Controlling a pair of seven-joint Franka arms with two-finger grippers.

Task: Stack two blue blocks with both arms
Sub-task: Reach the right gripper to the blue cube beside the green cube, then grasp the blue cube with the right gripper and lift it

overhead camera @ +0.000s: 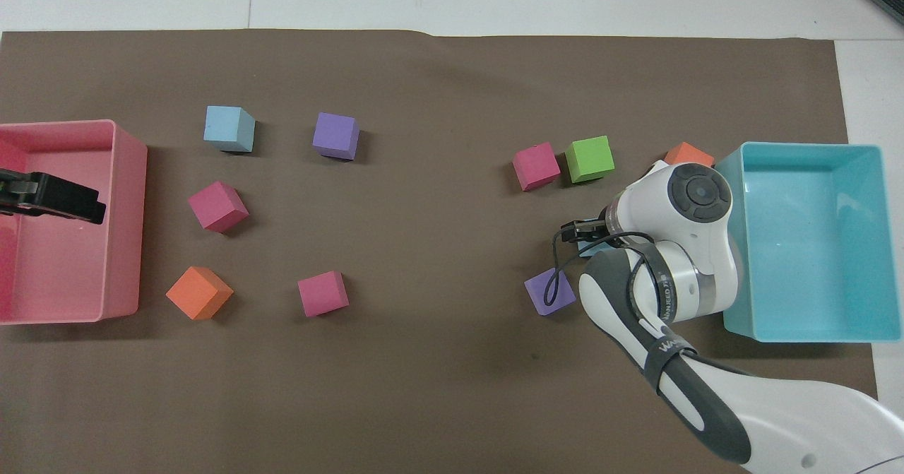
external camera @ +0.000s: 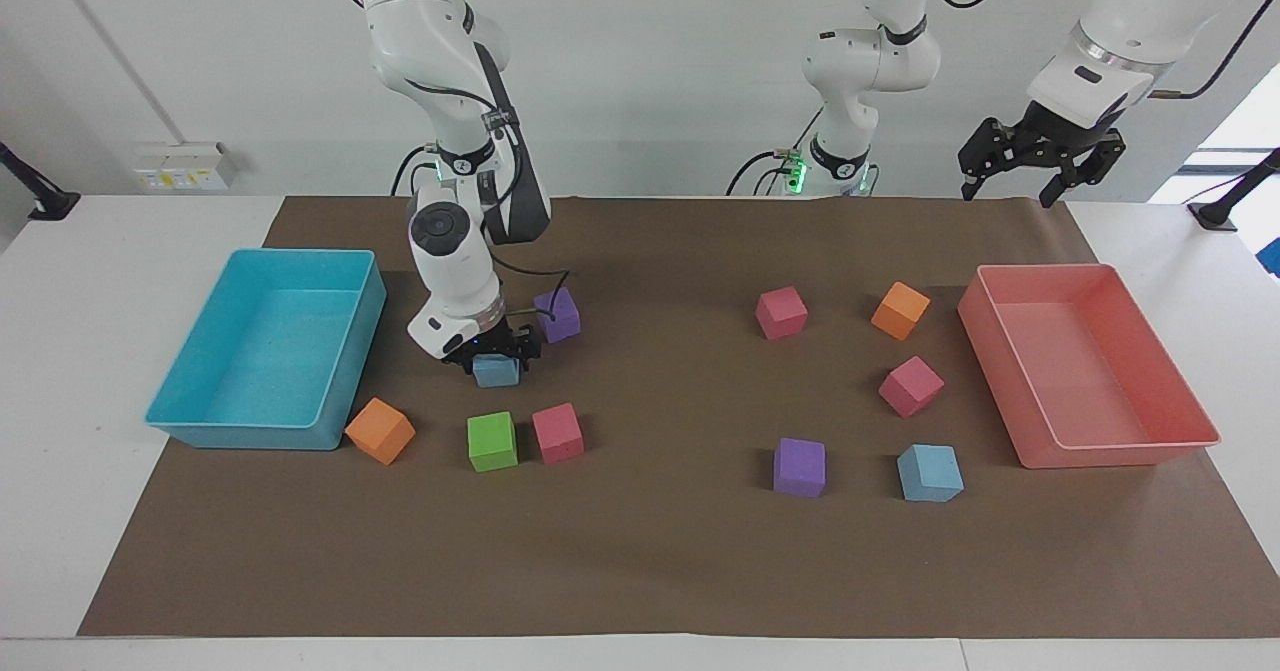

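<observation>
- right gripper [external camera: 496, 359] is spread around the blue block [external camera: 497, 371] beside the purple cube [external camera: 557, 314]; closing off-centre could twist it.
- left gripper [external camera: 1040, 166] waits spread over the table edge.
- second blue block [external camera: 929, 473] sits near the pink tray [external camera: 1090, 451].

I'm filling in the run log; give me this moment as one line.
phase: grasp approach | right end effector: open, down around blue block | left end effector: open, waiting over table end | second blue block: untouched
</observation>
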